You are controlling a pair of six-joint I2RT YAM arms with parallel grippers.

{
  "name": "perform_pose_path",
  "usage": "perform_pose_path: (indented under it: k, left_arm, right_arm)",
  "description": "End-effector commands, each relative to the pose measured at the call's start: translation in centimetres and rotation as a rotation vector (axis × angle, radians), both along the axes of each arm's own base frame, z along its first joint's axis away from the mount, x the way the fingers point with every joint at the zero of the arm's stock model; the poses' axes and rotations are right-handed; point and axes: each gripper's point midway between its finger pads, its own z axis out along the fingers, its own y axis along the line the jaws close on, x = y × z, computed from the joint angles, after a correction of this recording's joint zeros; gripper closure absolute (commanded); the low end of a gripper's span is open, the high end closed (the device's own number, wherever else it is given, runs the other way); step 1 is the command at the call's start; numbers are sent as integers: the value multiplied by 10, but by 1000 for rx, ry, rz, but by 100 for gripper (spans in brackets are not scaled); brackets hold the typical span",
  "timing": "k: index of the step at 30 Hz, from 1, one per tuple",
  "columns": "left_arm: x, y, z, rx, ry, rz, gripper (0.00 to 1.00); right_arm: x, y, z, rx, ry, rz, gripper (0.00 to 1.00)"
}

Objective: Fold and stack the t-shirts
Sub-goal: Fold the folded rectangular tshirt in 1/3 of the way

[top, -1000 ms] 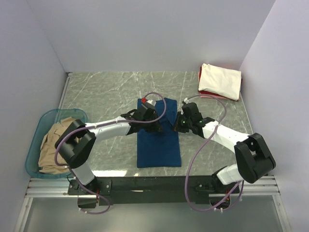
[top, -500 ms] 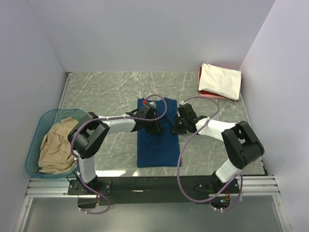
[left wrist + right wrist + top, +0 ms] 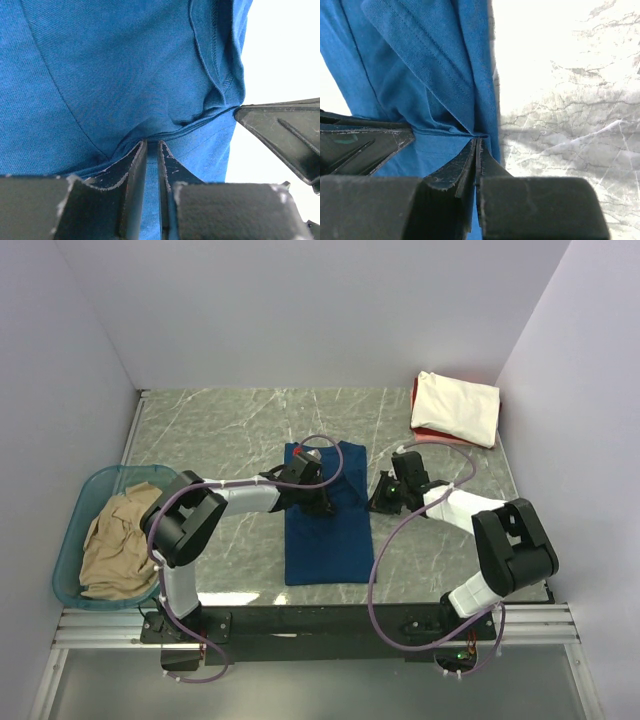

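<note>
Teal plastic tub (image 3: 100,476) at the near left edge of the worktop (image 3: 220,430) holds a crumpled tan t-shirt (image 3: 115,545). In the middle lies the blue t-shirt (image 3: 328,540), folded into a long strip running near to far. The left gripper (image 3: 151,142) is pinched on a pucker of cloth about midway along it. The right gripper (image 3: 476,140) is clamped on the right edge opposite. The cross fold likely goes best if both lift level and together, keeping the side edges aligned. In the far right corner, a folded cream t-shirt (image 3: 456,408) rests on a red t-shirt (image 3: 420,430).
</note>
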Motion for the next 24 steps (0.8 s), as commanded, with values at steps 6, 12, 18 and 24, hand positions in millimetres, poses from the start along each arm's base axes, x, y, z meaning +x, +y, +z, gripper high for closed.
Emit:
perform_pose_path:
  k: [6,12,18,24]
  left_arm:
    - [5,5,9,14,-27,9,80]
    - [12,7,31,19,-70,15,79]
    - [15,23,64,15,-132,55,78]
    - [-9,62,78,41,-148,140,64]
  right_arm:
    - [1,8,-1,52,-8,40,93]
    - [-1,1,-12,22,27,13,94]
    - [-4,-1,10,36,-21,7,92]
    - [-20,-6,50,61,-106,26,72]
